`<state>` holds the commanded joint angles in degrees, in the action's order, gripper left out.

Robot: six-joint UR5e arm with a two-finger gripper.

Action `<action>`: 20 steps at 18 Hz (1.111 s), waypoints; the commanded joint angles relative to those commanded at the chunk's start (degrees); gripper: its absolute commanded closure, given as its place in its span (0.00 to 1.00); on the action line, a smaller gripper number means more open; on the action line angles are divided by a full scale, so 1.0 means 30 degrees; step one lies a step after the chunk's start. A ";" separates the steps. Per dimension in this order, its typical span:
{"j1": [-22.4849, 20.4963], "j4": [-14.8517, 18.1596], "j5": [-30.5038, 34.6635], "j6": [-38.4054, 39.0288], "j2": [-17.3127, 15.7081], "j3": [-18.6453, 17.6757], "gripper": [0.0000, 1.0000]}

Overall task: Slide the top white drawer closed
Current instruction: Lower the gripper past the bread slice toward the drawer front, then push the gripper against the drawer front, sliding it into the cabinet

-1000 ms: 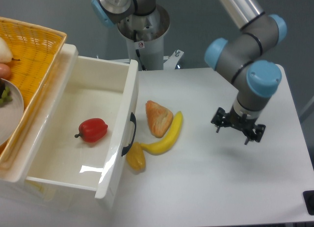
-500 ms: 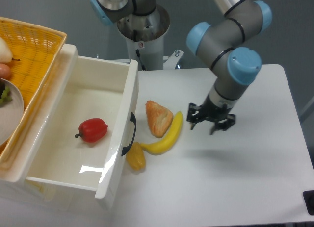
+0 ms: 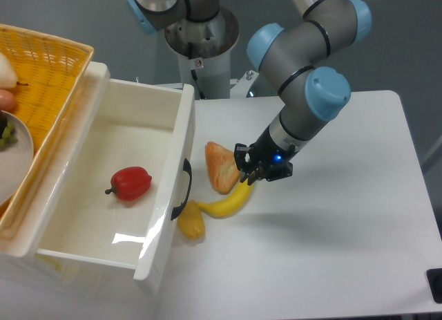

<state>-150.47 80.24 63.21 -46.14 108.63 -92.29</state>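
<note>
Gripper (image 3: 250, 173) has swung left across the table from its right side, now well above the banana's (image 3: 231, 198) upper end, near the drawer front. Top white drawer (image 3: 114, 178) hasn't moved: pulled fully out at the table's left edge, black handle (image 3: 182, 189) facing the arm, red pepper (image 3: 130, 183) inside. Fingers point mostly down, probably lining up a push; they're nearly closed. Pastry (image 3: 222, 166), banana and yellow pepper (image 3: 191, 222) sit right against the front, so they crowd the approach. Wicker basket (image 3: 43, 85) on the cabinet top behind.
</note>
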 joint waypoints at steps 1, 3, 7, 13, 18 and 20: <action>-0.0030 0.0029 -0.0471 0.0000 0.0029 0.0000 0.89; 0.0057 0.0059 -0.1000 0.0000 0.0000 0.0000 0.89; 0.0585 0.0059 -0.1617 0.0059 -0.0029 0.0263 0.89; 0.1375 0.0059 -0.2292 0.0645 -0.0264 0.0352 0.89; 0.1903 0.0001 -0.3023 0.0966 -0.0234 0.0381 0.89; 0.2050 0.0000 -0.3054 0.0967 -0.0234 0.0410 0.89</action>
<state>-144.32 80.24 54.05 -43.24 107.93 -91.06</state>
